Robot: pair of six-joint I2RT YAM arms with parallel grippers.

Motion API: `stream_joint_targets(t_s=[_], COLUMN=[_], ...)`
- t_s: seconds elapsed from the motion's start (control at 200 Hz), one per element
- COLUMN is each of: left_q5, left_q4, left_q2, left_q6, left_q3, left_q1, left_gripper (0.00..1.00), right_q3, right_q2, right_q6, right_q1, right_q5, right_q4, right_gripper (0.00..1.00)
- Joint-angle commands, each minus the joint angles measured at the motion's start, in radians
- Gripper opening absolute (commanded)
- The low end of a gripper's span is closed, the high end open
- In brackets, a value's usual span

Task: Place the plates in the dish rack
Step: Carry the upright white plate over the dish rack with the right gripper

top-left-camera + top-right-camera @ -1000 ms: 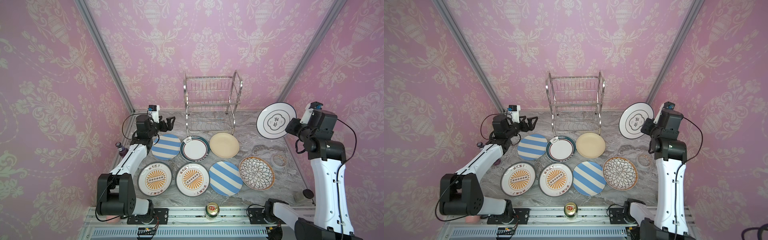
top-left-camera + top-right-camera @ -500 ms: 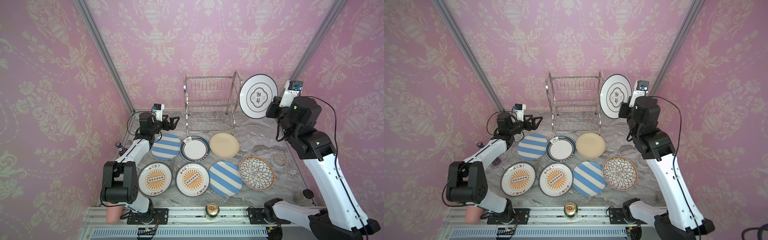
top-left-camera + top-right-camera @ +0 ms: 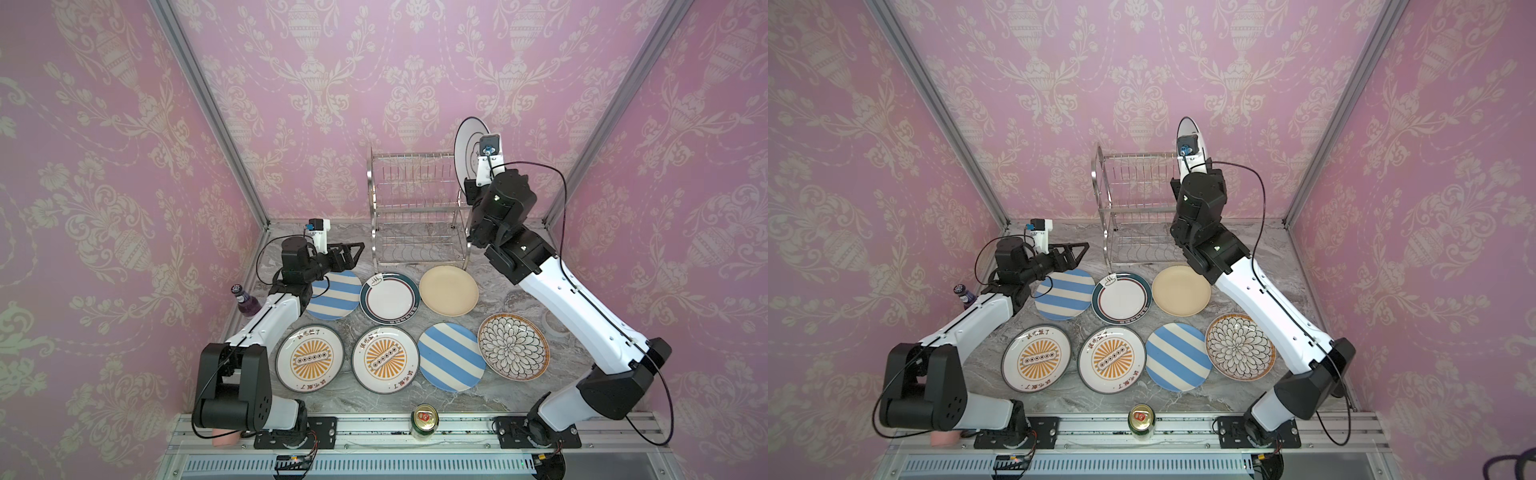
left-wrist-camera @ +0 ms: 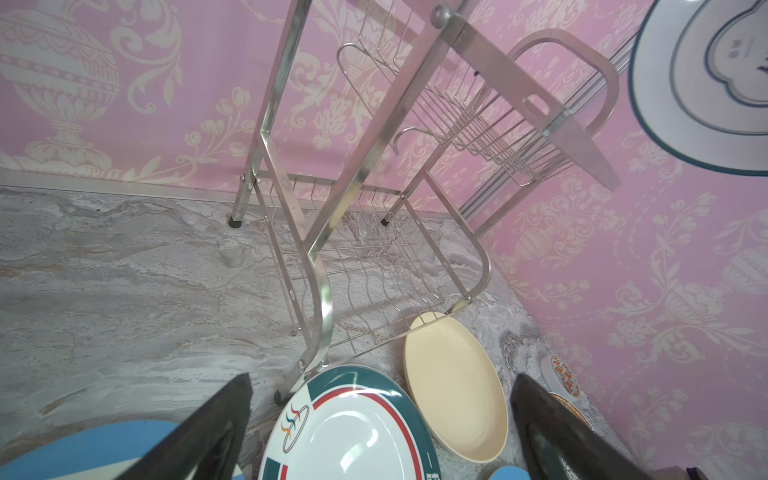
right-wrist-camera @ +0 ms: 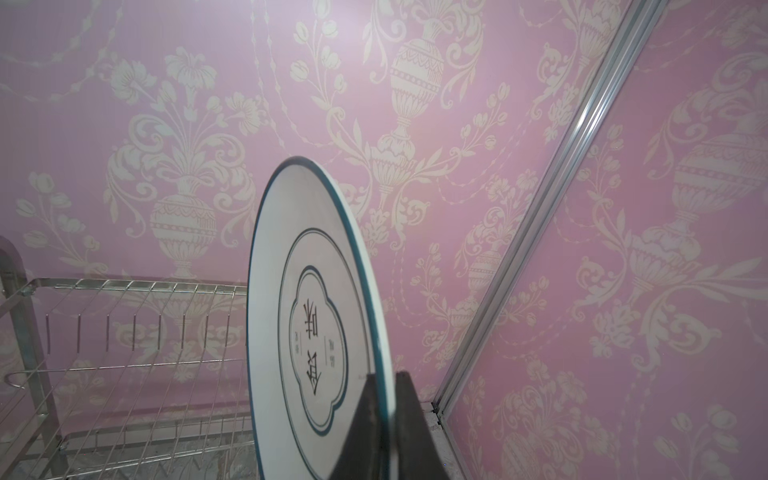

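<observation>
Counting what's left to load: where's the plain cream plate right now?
In a top view, the cream plate lies flat just in front of the dish rack, right side, next to the green-rimmed plate.

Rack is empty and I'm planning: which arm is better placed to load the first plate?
Right. The right gripper is shut on the lined plate, held on edge beside the rack; the left gripper is open and empty.

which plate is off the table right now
The black-lined white round plate, on edge in the right gripper; the other seven lie flat.
</observation>
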Motion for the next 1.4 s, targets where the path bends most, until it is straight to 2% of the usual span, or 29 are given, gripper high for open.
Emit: stream_joint_targets(t_s=[0.0, 0.135, 0.3, 0.49, 0.741, 0.936, 1.131, 1.396], left_q5=[0.027, 0.033, 0.047, 0.049, 0.051, 0.04, 0.038, 0.034], left_q4=[0.006, -0.033, -0.066, -0.108, -0.174, -0.222, -0.234, -0.243], left_q2=[-0.031, -0.058, -0.084, -0.098, -0.105, -0.119, -0.11, -0.098], left_q6=[-0.052, -0.044, -0.043, -0.024, 0.015, 0.047, 0.057, 0.071], left_q3=[-0.003, -0.002, 0.005, 0.0, 0.019, 0.017, 0.013, 0.022], left_q1=[-0.012, -0.012, -0.012, -0.012, -0.012, -0.01, -0.01, -0.007], left_gripper=[0.99, 0.99, 0.99, 0.99, 0.99, 0.99, 0.99, 0.99], right_q3=[0.054, 0.08, 0.169, 0.245, 0.268, 0.32, 0.347, 0.407], right_q2=[0.035, 0.131, 0.227, 0.297, 0.309, 0.356, 0.372, 0.433], right_q6=[-0.172, -0.336, -0.385, -0.323, -0.101, -0.053, 0.081, 0.067], right_q1=[0.012, 0.015, 0.015, -0.011, -0.063, -0.085, -0.116, -0.129], right_q5=[0.125, 0.171, 0.158, 0.161, 0.131, 0.117, 0.072, 0.073], right_q4=[0.289, 0.507, 0.534, 0.433, 0.226, 0.154, 0.035, 0.018], right_gripper=[0.0, 0.0, 0.0, 0.0, 0.0, 0.0, 0.0, 0.0])
